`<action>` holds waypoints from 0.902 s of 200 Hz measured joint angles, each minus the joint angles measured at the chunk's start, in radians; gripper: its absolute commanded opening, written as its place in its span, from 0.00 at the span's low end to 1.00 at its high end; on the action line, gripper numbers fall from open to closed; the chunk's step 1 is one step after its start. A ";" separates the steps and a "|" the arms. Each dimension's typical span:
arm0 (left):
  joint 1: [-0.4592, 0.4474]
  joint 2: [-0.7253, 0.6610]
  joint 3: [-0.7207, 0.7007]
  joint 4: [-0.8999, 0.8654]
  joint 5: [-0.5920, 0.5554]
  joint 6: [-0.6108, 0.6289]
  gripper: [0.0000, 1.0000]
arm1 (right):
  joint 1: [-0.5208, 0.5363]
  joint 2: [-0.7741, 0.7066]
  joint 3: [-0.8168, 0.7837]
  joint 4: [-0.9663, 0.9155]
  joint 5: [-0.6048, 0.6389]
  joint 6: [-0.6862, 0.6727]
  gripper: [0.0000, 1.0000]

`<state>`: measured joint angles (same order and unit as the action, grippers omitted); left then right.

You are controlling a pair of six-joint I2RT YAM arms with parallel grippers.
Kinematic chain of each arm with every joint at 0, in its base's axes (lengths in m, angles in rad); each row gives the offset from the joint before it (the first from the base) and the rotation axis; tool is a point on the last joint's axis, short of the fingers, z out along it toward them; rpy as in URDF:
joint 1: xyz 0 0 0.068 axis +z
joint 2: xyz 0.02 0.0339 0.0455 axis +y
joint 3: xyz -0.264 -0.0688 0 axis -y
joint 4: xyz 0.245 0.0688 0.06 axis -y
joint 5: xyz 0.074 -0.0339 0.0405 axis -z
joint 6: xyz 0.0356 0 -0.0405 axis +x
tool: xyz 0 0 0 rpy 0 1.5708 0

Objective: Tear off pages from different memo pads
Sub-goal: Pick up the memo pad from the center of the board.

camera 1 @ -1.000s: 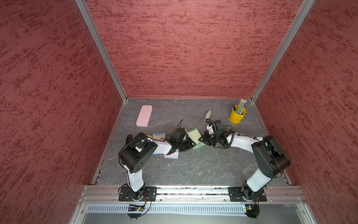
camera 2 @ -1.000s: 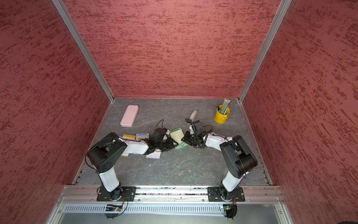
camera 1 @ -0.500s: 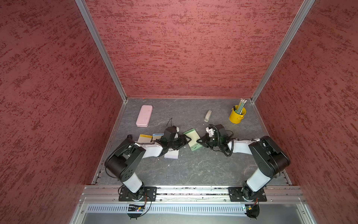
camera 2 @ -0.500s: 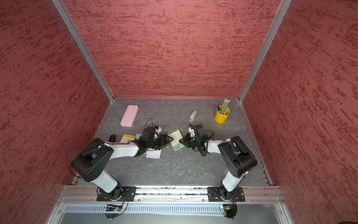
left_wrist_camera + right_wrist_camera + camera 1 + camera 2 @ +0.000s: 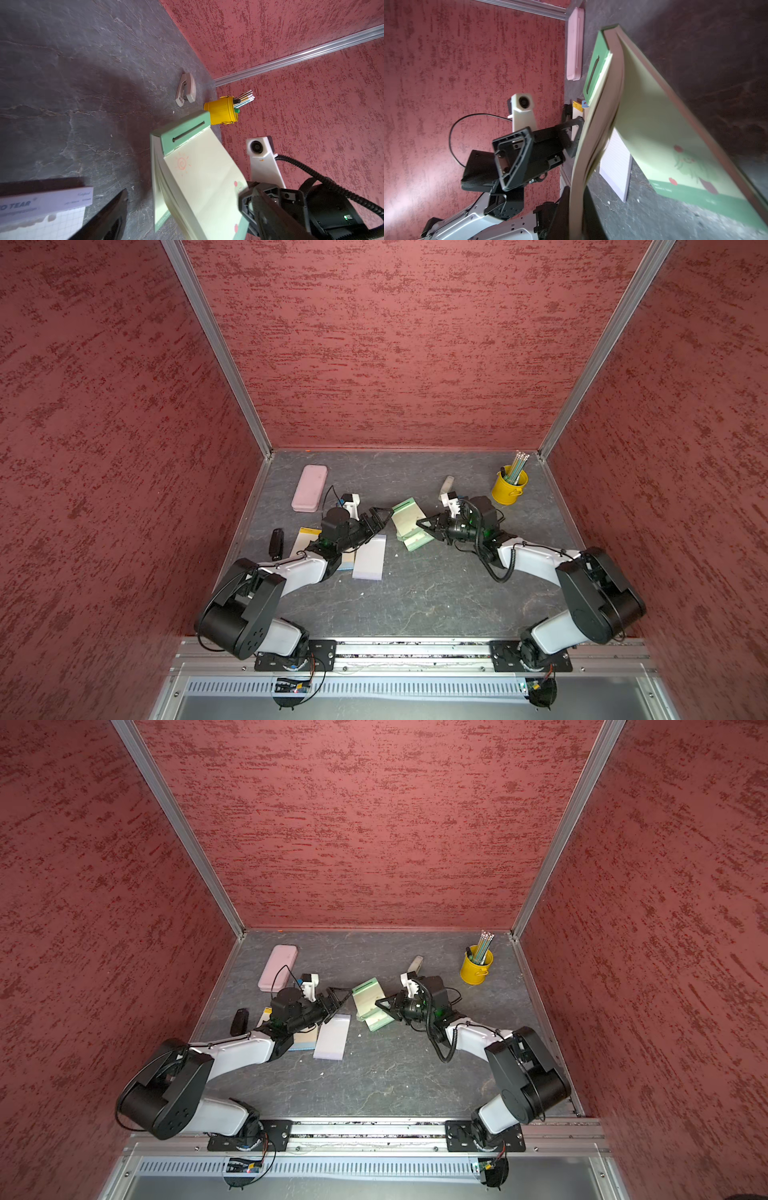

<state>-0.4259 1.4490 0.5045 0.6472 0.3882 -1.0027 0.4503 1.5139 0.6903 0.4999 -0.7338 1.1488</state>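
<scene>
The left gripper (image 5: pixel 383 519) is springing apart, letting go of the green pad (image 5: pixel 409 512), while the right gripper (image 5: pixel 420 525) is now clamping its lifted pages (image 5: pixel 591 135). The pad is held above the tabletop (image 5: pixel 415 601) by the right gripper alone, so tearing probably needs re-pinning.

The case (image 5: pixel 309 488) lay at the table's (image 5: pixel 415 601) back left, the stapler (image 5: pixel 447 482) behind centre, and the cup (image 5: pixel 509 489) right of it, with pencils (image 5: pixel 518 466) in it. At mid-left three pads (image 5: pixel 369 558) lay side by side. The fourth pad (image 5: pixel 409 517) was right of them, before the stapler.
</scene>
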 measured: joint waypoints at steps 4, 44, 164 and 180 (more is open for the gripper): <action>0.000 0.008 -0.002 0.015 0.001 -0.006 0.92 | 0.000 -0.006 0.005 0.000 -0.002 0.001 0.00; -0.027 0.060 0.005 0.100 0.008 -0.050 0.87 | 0.000 -0.039 0.026 0.007 -0.014 0.016 0.00; -0.033 0.171 0.055 0.311 0.088 -0.132 0.68 | 0.004 -0.120 0.026 -0.109 -0.042 -0.012 0.00; -0.032 0.171 0.054 0.310 0.105 -0.131 0.73 | 0.004 -0.127 0.029 -0.138 -0.043 -0.029 0.00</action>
<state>-0.4580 1.6203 0.5583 0.9569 0.4927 -1.1339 0.4541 1.3869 0.7197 0.3618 -0.7765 1.1202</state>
